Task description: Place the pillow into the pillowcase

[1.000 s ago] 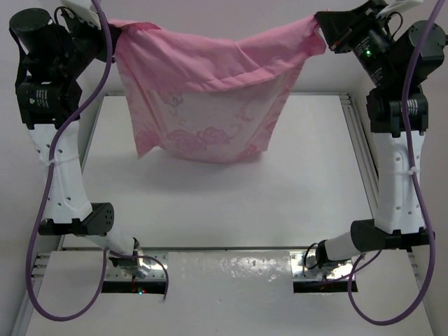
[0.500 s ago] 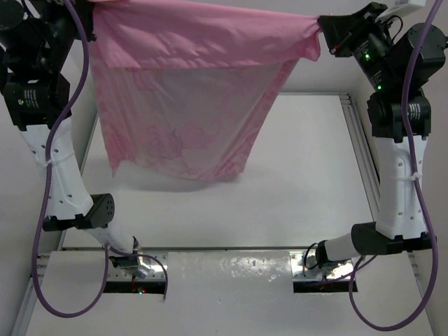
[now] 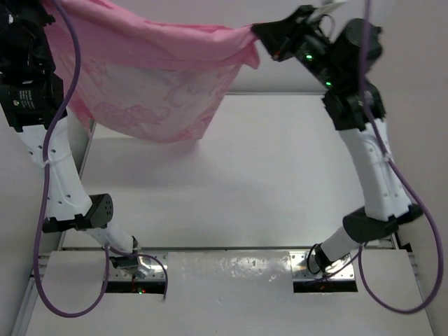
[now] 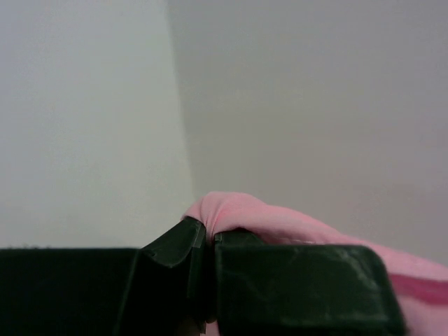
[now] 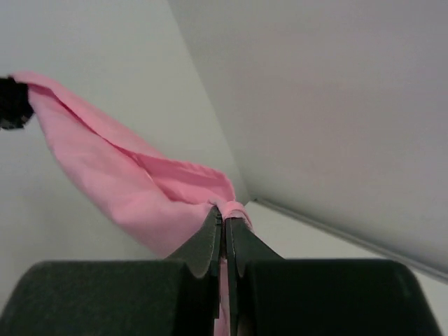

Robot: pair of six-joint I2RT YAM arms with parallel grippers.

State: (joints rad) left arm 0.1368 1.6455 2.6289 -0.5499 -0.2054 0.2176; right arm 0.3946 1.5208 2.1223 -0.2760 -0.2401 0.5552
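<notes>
a: what's nearest the bases?
b: a flat, matte white table (image 3: pixel 280 182) with metal rails along its edges.
a: and farther back?
b: the shiny pink pillowcase (image 3: pixel 154 77), rose-patterned, hangs in slack folds over the upper left. the left gripper (image 4: pixel 208 234) is clamped on one bunched corner and the right gripper (image 5: pixel 224 218) on the other.

No legible text is shown; small white lettering (image 3: pixel 27 96) on the left arm's black joint housing (image 3: pixel 40 115) cannot be read

Bright even light, soft shadows, blurred wrist views
</notes>
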